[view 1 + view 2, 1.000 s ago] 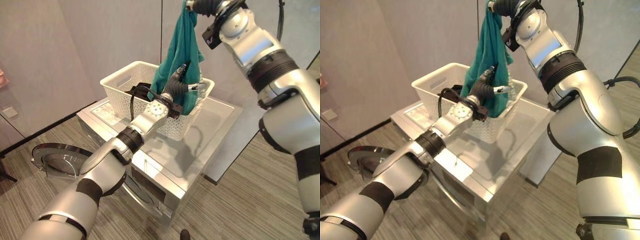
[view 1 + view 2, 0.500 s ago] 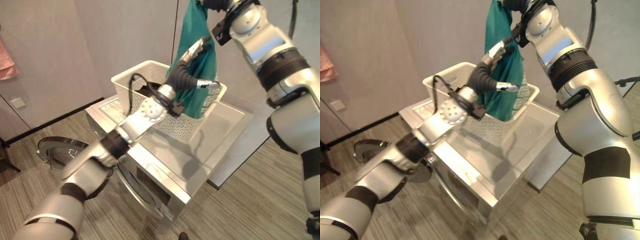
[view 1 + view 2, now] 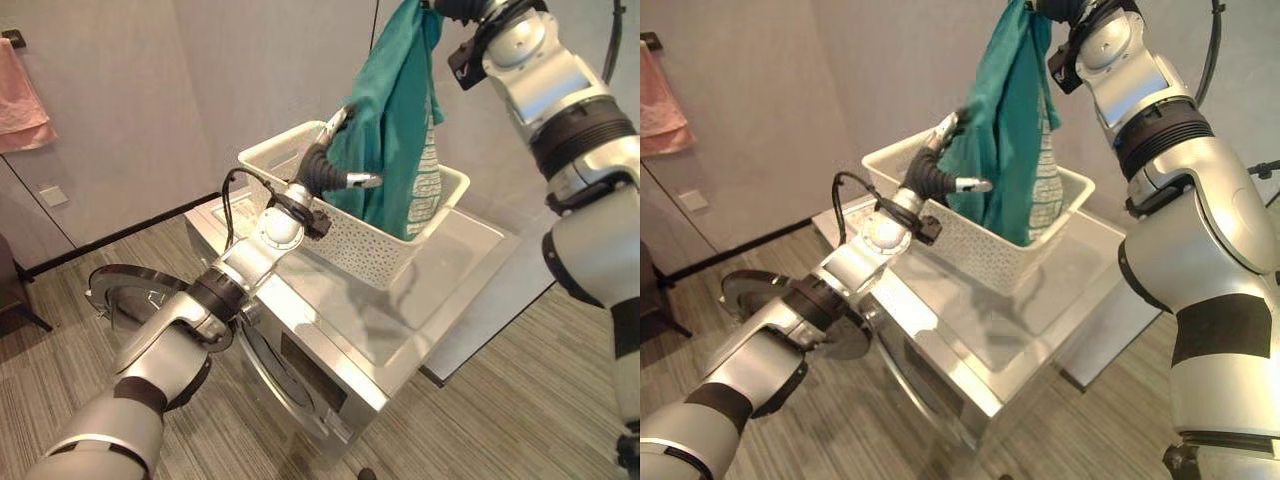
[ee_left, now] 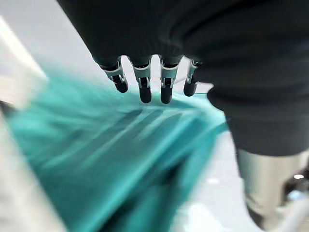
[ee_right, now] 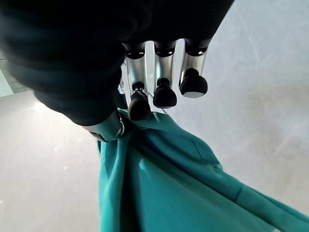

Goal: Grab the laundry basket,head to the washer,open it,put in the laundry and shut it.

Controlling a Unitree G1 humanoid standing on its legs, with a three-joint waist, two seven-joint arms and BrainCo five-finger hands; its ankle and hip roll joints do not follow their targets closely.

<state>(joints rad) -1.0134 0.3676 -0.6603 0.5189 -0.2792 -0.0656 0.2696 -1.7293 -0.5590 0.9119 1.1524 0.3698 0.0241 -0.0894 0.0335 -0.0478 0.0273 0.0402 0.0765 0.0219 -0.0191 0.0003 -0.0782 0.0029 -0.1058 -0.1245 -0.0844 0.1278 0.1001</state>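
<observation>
Right hand [image 5: 137, 99], pinching the teal cotton garment [image 3: 395, 130], still holds it up above the white perforated plastic laundry basket [image 3: 440, 205]. Left hand [image 3: 335, 150], fingers extended, has risen against the cloth's side above the basket. Garment nearly clear; transfer to the washer pending.

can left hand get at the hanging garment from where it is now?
Probably yes. The left hand is open right beside the garment, which the right hand holds up above the basket, with nothing between them.

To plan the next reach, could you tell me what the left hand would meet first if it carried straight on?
Probably the teal garment: the left hand points straight into it, fingers open.
</observation>
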